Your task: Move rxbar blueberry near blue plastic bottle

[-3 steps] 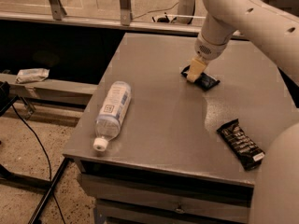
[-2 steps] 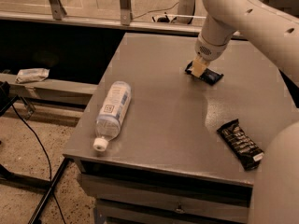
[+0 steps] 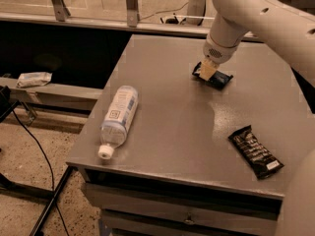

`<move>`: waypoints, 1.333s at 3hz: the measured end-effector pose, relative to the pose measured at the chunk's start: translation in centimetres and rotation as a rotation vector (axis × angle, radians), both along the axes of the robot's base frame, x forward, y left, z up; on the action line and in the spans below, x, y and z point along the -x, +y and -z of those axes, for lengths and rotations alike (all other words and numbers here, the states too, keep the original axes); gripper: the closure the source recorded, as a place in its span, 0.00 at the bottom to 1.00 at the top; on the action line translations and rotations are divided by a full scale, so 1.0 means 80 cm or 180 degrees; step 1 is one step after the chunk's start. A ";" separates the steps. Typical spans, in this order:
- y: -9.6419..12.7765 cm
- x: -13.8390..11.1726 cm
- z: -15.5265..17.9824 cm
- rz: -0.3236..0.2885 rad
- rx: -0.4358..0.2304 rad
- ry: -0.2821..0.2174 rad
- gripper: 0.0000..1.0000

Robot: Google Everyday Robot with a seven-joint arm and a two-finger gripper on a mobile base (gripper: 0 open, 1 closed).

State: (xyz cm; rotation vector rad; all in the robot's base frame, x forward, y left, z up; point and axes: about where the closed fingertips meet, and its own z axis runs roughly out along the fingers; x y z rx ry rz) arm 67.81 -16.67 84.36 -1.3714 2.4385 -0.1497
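Observation:
The rxbar blueberry [image 3: 220,78], a small dark blue bar, is at the back right of the grey table [image 3: 172,127]. My gripper [image 3: 207,71] comes down from the white arm [image 3: 256,18] onto the bar's left half and is closed on it. The bar sticks out on both sides of the gripper, at or just above the table top. The blue plastic bottle [image 3: 119,113] lies on its side near the table's left edge, white cap [image 3: 105,152] towards the front. The bar and the bottle are well apart.
A larger black-brown wrapped bar [image 3: 255,151] lies at the front right of the table. A drawer front [image 3: 187,215] is below the table top. A crumpled wrapper [image 3: 32,78] lies on a low ledge at the left. Cables run over the floor.
The gripper and the blue bar have shifted together a little towards the back of the table. The bottle and the black-brown bar have not moved.

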 end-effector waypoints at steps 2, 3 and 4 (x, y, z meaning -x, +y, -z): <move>0.061 0.083 -0.022 -0.0794 0.0354 -0.0264 1.00; 0.081 0.130 0.014 -0.1089 0.0455 -0.0110 1.00; 0.099 0.161 0.033 -0.1323 0.0413 0.0026 1.00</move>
